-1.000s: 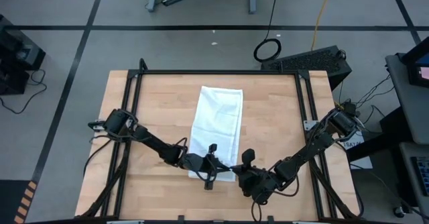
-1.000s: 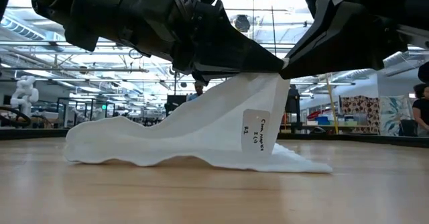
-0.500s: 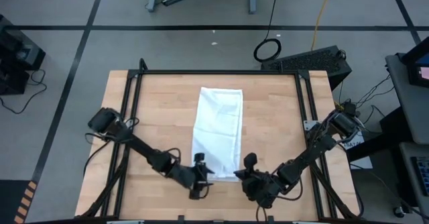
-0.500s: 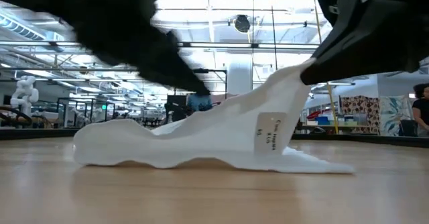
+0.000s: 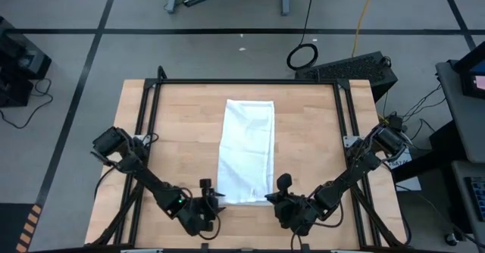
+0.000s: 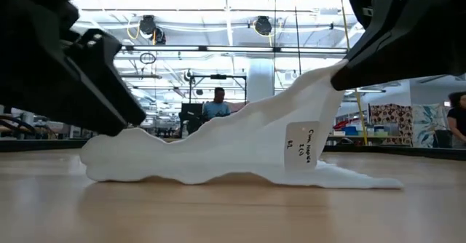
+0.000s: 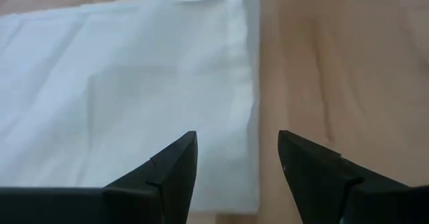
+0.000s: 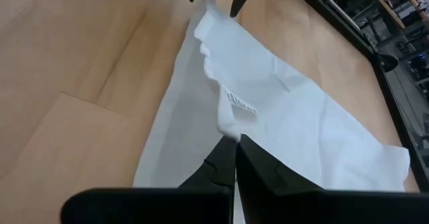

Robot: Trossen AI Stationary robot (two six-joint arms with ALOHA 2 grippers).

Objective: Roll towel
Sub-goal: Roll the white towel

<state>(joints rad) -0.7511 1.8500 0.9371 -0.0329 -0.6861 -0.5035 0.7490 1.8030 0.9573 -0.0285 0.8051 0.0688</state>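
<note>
1. Overhead, the towel (image 5: 246, 151) lies lengthwise down the middle of the wooden table (image 5: 314, 132), its far end flat and near the table's far edge.
2. At the near end, the right gripper (image 5: 270, 201) sits at the towel's near right corner; its own dark body covers the pinch point in the high view, so the contact cannot be read there.
3. From the right wrist view, the two fingers (image 8: 218, 167) are pressed together on a fold of white cloth, and the towel (image 8: 268, 117) rises to them in a crease with a small printed label (image 8: 240, 103) just beyond.
4. At table height, that corner is lifted off the wood into a peak under the right gripper (image 6: 342, 79), while the rest of the towel (image 6: 218, 152) slopes down to a rumpled edge lying on the table (image 6: 233, 214). The label's (image 6: 301, 145) writing is too small to read.
5. The left gripper (image 5: 212, 201) is just off the towel's near left corner, one fingertip overlapping the cloth in the high view.
6. Its wrist view shows both fingers (image 7: 171, 170) spread wide with nothing between them, hanging over the towel's edge (image 7: 248, 117).
7. Low down, the left arm (image 6: 65, 68) is a dark mass cut off by the frame, blocking part of the room behind.
8. A person (image 6: 218, 105) stands far back, partly hidden by the towel.
</note>
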